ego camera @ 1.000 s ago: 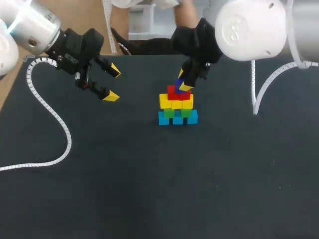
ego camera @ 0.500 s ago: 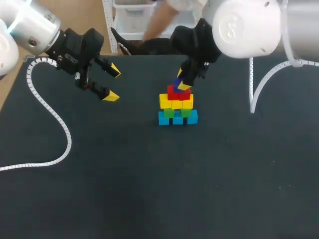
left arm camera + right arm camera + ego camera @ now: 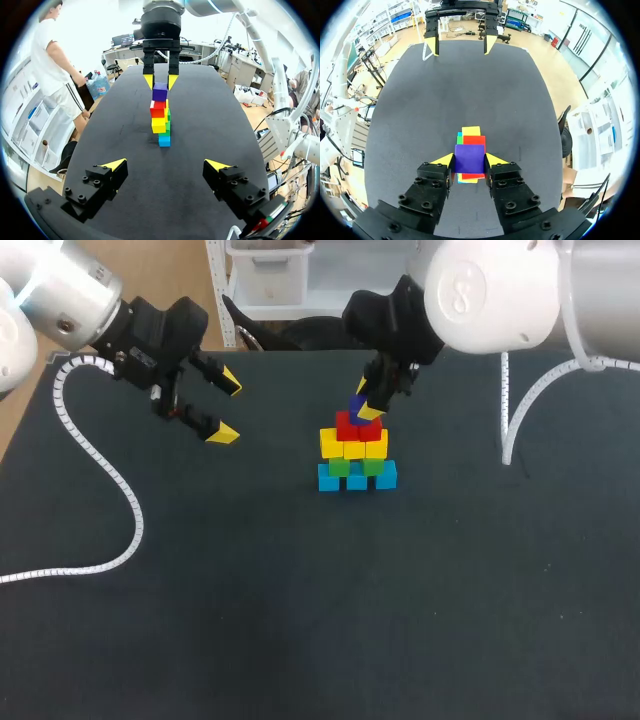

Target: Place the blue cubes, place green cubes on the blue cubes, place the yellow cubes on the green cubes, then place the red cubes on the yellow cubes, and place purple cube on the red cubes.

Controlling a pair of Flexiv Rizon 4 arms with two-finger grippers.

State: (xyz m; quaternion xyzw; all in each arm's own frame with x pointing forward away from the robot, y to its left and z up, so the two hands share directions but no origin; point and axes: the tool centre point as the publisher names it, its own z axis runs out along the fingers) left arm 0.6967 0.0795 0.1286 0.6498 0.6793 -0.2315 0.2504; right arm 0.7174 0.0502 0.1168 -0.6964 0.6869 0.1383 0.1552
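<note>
Stack [image 3: 355,455] well inside table [image 3: 300,620] edges, right claw [image 3: 365,402] gripping purple cube [image 3: 469,158]

Blue cubes [image 3: 357,478], green cubes [image 3: 352,466], yellow cubes [image 3: 353,446], red cubes [image 3: 357,428], one purple cube [image 3: 469,158], on a black table [image 3: 300,620].

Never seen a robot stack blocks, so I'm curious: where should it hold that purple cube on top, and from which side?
By two opposite flat side faces, coming straight down. The purple cube sits topmost on the red cubes, so its underside is blocked, and a sideways approach might topple the narrow stack. The right gripper holds it just so.
</note>
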